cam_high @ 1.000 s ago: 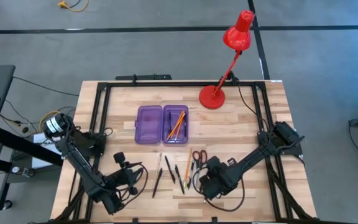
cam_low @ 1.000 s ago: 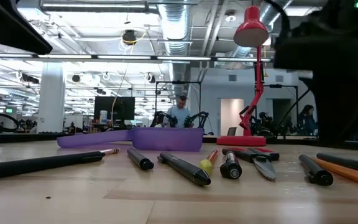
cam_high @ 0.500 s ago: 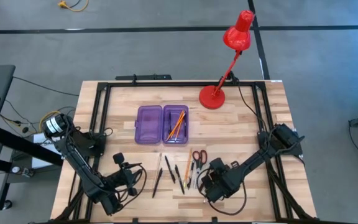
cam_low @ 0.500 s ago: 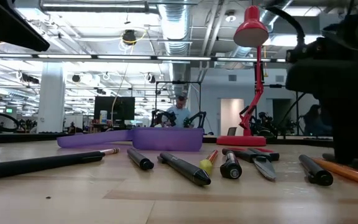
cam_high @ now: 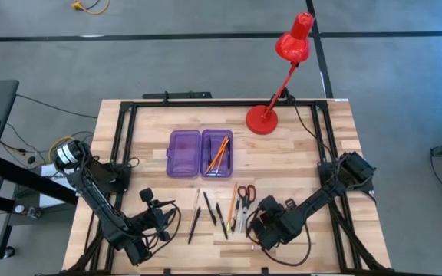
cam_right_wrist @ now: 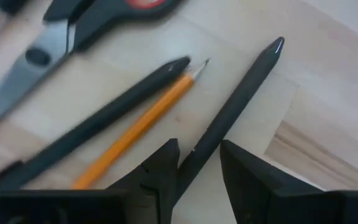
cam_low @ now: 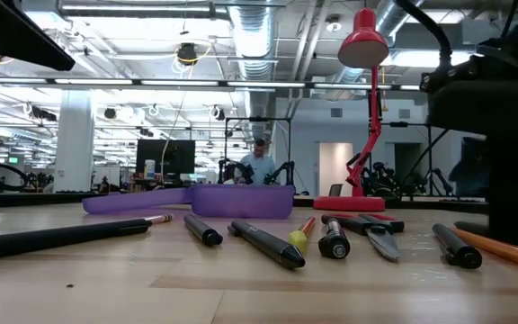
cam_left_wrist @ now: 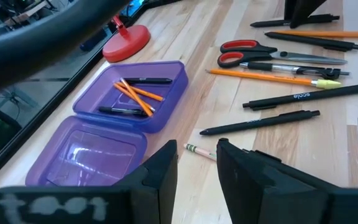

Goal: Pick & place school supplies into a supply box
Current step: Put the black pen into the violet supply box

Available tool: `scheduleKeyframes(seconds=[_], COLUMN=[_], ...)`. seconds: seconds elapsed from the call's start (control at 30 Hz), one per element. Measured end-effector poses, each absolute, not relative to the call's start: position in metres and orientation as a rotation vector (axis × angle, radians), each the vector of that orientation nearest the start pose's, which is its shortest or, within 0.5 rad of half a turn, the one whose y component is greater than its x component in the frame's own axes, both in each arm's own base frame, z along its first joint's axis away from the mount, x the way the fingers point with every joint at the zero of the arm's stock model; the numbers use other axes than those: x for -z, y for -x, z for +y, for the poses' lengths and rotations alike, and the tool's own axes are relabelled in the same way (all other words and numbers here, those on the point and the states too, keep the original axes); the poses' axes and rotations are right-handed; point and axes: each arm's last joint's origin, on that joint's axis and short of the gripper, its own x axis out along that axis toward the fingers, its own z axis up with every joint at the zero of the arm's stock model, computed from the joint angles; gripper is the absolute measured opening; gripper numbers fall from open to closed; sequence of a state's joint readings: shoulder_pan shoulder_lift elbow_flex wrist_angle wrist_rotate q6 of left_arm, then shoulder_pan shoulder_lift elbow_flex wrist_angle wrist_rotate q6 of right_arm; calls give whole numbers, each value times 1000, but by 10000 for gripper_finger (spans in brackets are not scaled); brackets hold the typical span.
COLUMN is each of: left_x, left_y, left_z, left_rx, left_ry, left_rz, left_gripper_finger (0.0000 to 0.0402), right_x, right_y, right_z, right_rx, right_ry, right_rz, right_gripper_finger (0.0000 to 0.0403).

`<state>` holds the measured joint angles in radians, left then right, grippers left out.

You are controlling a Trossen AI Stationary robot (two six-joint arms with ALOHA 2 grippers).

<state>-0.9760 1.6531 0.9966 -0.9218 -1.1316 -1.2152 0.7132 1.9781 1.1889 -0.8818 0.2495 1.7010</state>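
Off-task items I see
A red desk lamp point(cam_high: 282, 73) stands near my table's point(cam_high: 298, 157) far right edge.

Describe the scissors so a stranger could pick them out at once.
Start at the purple case lying open mid-table. In the row of pens and pencils in front of it, towards the right gripper, lie the scissors. They alone have red loop handles and metal blades; everything beside them is a slim stick.

Dark jointed arms point(cam_high: 98, 201) (black cables trailing).
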Motion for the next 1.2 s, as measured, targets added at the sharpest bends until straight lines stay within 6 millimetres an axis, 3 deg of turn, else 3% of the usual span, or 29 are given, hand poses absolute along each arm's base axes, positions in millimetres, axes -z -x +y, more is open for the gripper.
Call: scheduleKeyframes(seconds=[0.17,0.47,0.83,1.2], left_x=[-185,-184,-183,-183], left_y=[-174,-174,-175,-175], left_z=[-210,-211,-213,-213], left_rx=[-506,-501,-480,-486], left_ry=[-221,-208,-163,-171], left_rz=[509,529,580,557], left_gripper_finger=[100,100,100,100], right_x=[-119,-119,-122,-159], right_y=[-251,-249,-244,-248], right_z=[215,217,212,213], right_rx=[805,787,869,979], right_ry=[-535,-510,-433,-277], right_rz=[1300,1315,1329,1308], right_gripper_finger=[97,11,4,1])
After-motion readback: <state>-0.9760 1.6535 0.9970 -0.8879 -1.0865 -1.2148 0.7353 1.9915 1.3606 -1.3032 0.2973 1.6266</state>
